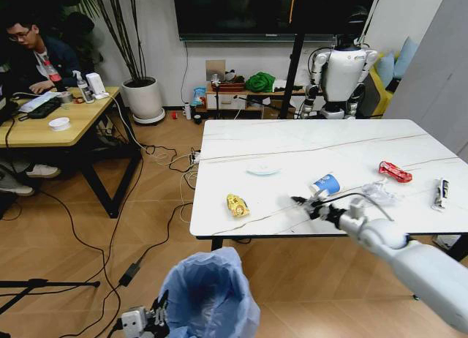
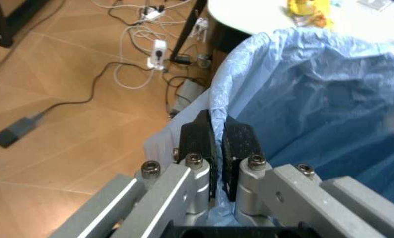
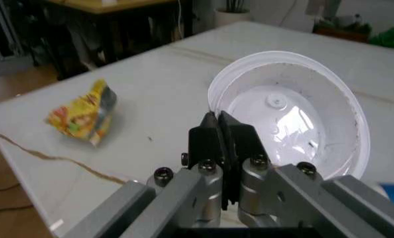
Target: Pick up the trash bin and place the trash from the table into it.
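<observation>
The trash bin (image 1: 208, 294), lined with a light-blue bag, hangs in front of the table (image 1: 219, 222). My left gripper (image 1: 157, 316) is shut on its rim (image 2: 218, 134). The blue-and-white paper cup (image 1: 327, 184) lies on its side near the table's front edge. My right gripper (image 1: 311, 203) is shut beside the cup. A yellow snack packet (image 1: 237, 204) (image 3: 81, 116) lies left of the cup. A white lid (image 1: 263, 167), clear film (image 1: 376, 192), a red wrapper (image 1: 395, 171) and a black-and-white sachet (image 1: 440, 194) also lie on the table.
A wooden desk (image 1: 44, 129) with a seated person stands at the left. Cables and a power strip (image 1: 194, 159) run over the floor between desk and table. A potted plant (image 1: 144, 96) and another robot (image 1: 342, 71) stand at the back wall.
</observation>
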Tool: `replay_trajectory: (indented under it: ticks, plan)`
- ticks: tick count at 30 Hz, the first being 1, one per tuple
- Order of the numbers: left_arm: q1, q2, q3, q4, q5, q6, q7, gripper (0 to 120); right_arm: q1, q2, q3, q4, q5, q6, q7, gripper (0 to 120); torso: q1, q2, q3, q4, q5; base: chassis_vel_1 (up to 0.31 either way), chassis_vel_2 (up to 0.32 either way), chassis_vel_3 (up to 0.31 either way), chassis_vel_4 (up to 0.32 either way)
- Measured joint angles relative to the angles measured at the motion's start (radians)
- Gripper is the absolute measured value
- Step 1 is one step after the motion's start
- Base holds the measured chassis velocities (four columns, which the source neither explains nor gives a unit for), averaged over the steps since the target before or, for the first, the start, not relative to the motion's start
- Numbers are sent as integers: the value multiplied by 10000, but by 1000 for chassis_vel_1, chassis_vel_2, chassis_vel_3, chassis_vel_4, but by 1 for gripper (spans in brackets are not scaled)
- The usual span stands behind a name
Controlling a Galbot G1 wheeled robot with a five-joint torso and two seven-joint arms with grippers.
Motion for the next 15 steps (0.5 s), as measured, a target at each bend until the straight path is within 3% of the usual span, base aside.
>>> replay_trajectory:
  ticks: [1,3,6,8,15]
  plan:
    - [-75,-85,107,36,9,-5,0,0,-60,-285,67,669,152,144,22,0,-1,1,0,4,-12,0,0,0,0]
    - [-180,-128,166,36,10,4,-12,0,-98,-548,-23,1526,312,217,18,0,0,0,0,12,7,0,0,0,0]
    - [-199,-110,169,-7,-4,7,-30,0,-173,-670,-240,2368,428,226,34,0,0,0,0,11,-5,0,0,0,0]
    - [-237,6,139,-67,-79,8,-35,0,-372,-711,-366,3043,429,286,74,0,0,0,1,11,8,0,0,0,0]
    - [-469,167,140,-100,-250,52,-27,0,-975,-990,-551,4513,41,628,-161,0,-1,1,0,8,3,0,0,0,0]
